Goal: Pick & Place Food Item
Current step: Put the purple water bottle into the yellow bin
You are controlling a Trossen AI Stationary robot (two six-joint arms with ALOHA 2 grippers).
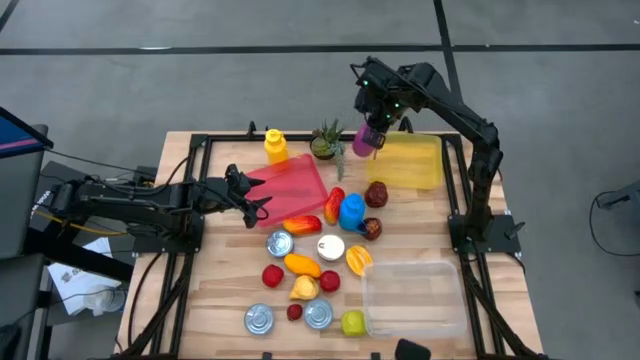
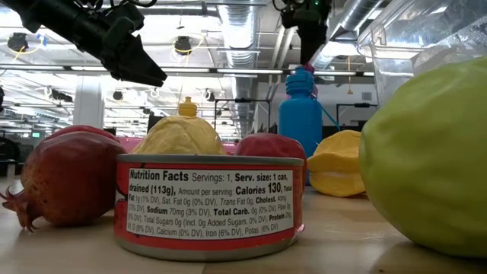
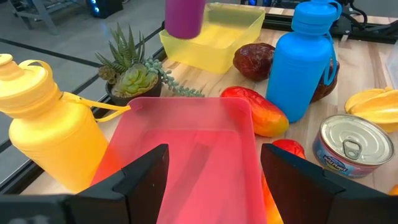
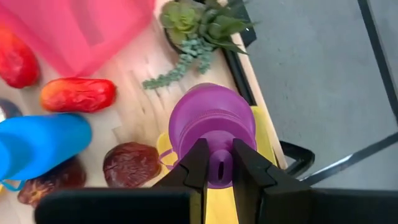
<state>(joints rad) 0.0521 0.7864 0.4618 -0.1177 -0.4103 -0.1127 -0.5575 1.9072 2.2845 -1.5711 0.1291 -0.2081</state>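
Observation:
A purple bottle (image 1: 366, 141) hangs over the left end of the yellow bin (image 1: 412, 162), near the table's far edge. My right gripper (image 4: 218, 165) is shut on its top from above. The left wrist view shows the bottle's lower part (image 3: 184, 17) in the air in front of the yellow bin (image 3: 217, 38). My left gripper (image 3: 214, 174) stands open and holds nothing. It is well above the left part of the pink bin (image 3: 193, 146). Fruit and cans lie on the table's middle. My right gripper pinches a small upright tab on the purple bottle's cap (image 4: 219, 169) between its two fingers (image 4: 198, 163). The fingers come from above, pointing steeply down. The bottle hangs below them, about upright, and its bottom (image 3: 184, 33) is clear of the bin and the table.
A potted succulent (image 1: 325, 140) and a yellow bottle (image 1: 275, 147) stand to the left of the purple bottle. A blue bottle (image 1: 351, 210), dark red fruits, cans and yellow fruit crowd the middle. A clear container (image 1: 415, 295) sits at the near right.

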